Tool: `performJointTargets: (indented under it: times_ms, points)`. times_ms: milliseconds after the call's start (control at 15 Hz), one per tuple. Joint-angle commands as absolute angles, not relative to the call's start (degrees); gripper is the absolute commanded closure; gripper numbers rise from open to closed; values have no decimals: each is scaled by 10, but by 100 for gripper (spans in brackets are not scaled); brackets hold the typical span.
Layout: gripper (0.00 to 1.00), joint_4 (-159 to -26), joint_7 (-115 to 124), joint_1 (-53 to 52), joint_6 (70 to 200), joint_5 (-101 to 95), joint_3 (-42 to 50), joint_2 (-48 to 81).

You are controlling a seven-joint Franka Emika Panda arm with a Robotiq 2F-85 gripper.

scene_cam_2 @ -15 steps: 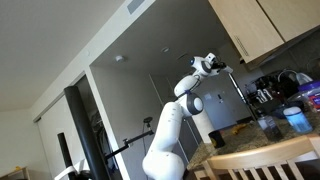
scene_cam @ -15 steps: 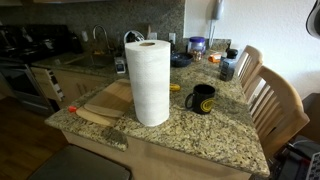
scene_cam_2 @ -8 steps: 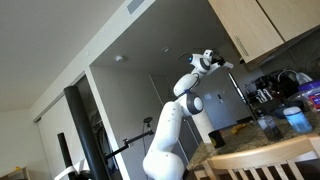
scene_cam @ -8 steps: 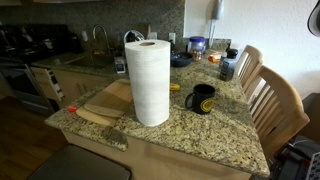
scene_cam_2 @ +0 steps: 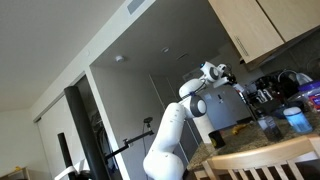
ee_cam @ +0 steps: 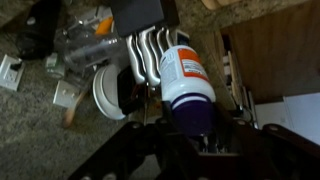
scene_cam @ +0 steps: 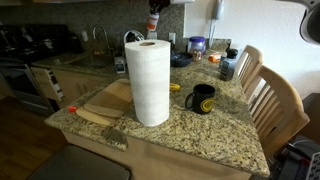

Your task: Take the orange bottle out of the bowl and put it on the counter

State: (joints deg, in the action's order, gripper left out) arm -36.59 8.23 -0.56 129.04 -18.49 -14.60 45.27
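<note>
claw (ee_cam: pixel 200 115) is clenched on the orange bottle (ee_cam: pixel 185 72), with the jaws across its purple top end in the wrist view. in an exterior view the bottle (scene_cam: pixel 153 21) hangs high above the counter (scene_cam: pixel 190 135), touching nothing else. it's out of the bowl and not yet set down.

handling (my read):
- small plastic bottle, so probably light and stiff, not fragile
- the glossy label wrap could be a bit slick, so moderate squeeze is enough
- best hold is across the cylindrical body at mid-height, not the cap
- it's narrow and upright, so it'll tip easily on release. the base wants to sit flat on bare granite first.

scene, left to right in an exterior view, relative to the claw:
- wooden cutting boards (scene_cam: pixel 108 100): well below, off to frame-left. 2.
- paper towel roll (scene_cam: pixel 151 82): below, nearer the camera than the claw. 1. it doesn't block a straight drop.
- dark shallow shape (scene_cam: pixel 181 61): below and just frame-right, behind the roll. probably the bowl but too small to confirm. 1.
- black mug (scene_cam: pixel 203 98): below, further frame-right. 1.
- wooden chairs (scene_cam: pixel 272 100): far frame-right at the counter edge. 2.

bottles: at least 2. claws: 1.
</note>
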Motion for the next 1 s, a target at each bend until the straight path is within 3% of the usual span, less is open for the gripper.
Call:
performJointTargets:
  times_ms: [0, 667, 733, 933]
  points:
    - [81, -465, 105, 7, 1252, -190, -134, 435]
    - [81, -708, 215, 13, 1170, -186, -100, 362]
    - [81, -718, 208, -20, 1171, -145, -48, 349]
    - [81, -766, 215, -37, 1182, -123, -21, 319]
